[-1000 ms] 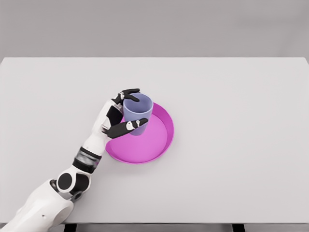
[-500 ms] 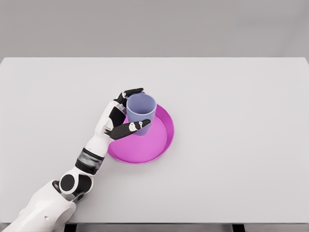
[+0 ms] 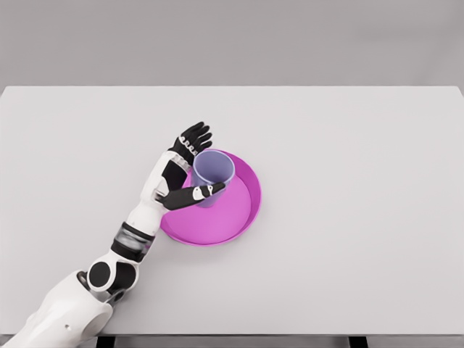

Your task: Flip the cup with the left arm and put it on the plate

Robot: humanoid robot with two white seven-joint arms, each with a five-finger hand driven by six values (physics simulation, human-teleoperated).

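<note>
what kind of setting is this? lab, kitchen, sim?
Likely a simulated tabletop test scene, not a real room: a plain white table against a blank grey backdrop, holding only a magenta plate with a lavender cup upright on it, the left hand open beside the cup.

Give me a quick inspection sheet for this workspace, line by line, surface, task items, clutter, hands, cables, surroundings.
Surface: white table, flat and evenly lit.
Job's things: lilac cup stands upright, mouth up, on the magenta plate.
Clutter: nothing seen.
Hands: left hand beside the cup, fingers spread open, thumb across the cup's front; right hand not in view.
Cables: nothing seen.
Surroundings: plain grey backdrop behind the table.
</note>
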